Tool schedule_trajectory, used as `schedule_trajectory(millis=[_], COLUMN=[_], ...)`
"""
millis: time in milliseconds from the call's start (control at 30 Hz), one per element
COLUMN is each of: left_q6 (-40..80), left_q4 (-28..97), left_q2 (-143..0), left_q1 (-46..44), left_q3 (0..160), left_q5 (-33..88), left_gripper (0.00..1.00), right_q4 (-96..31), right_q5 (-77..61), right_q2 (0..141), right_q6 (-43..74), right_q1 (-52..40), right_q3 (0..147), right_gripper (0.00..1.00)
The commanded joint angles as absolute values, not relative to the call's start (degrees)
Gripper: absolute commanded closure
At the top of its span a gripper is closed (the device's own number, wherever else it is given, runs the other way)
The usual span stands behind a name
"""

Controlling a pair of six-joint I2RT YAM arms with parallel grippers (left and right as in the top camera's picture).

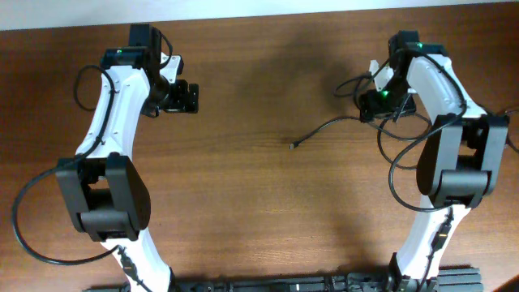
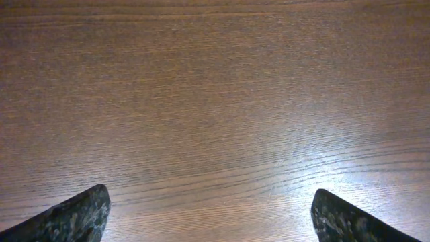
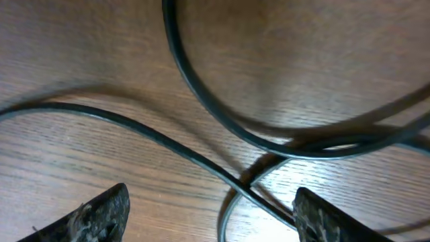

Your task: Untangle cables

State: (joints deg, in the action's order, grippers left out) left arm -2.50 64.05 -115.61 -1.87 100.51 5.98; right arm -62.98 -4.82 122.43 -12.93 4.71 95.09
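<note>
From above, the left gripper (image 1: 193, 97) hangs over bare wood toward the far left corner of the table (image 1: 259, 219), well apart from any cord. The right gripper (image 1: 375, 104) is toward the far right side, directly over the bunched cables (image 1: 324, 126). One thin cord trails from there toward the middle of the table and ends in a small plug (image 1: 293, 146). Around that wrist the thin cords overlap the arm's own thicker wiring (image 1: 401, 174), and I cannot separate them there.

The left wrist camera shows only wood grain. Its fingers (image 2: 74, 218) stand wide apart with nothing between them.

At the right wrist the fingers (image 3: 101, 215) are spread as well and pinch nothing. Below them a broad loop (image 3: 195, 87) sweeps across the top of the view. A second strand (image 3: 134, 124) runs in from the left to a crossing just ahead of the gap between the fingers, where a thinner curve passes under it.

That crossing is the worry. If the jaws close here they could take two cords at once, and a pull would then tighten the snarl rather than loosen it. With the other arm so far away nothing pins the bundle, so the whole lot may simply slide. A lift could also snag the arm's own wiring.
</note>
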Motion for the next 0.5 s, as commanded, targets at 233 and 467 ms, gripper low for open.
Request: schedule_trajectory(millis=[233,467], left_q6=[-2.15,-2.15], left_q4=[63.92,63.75], left_q2=[-113.75,-113.75], left_q1=[-2.09,-2.09], left_q3=[101.10,101.10], left_q5=[6.59,6.59], left_gripper=[0.04,0.04], right_q4=[-55.86,-56.21], right_q5=[-9.06,-9.02], right_q2=[123.28,123.28], right_q6=[-13.06,-12.78], right_q1=[4.45,4.47], right_q3=[86.19,85.23], right_gripper=[0.26,0.57])
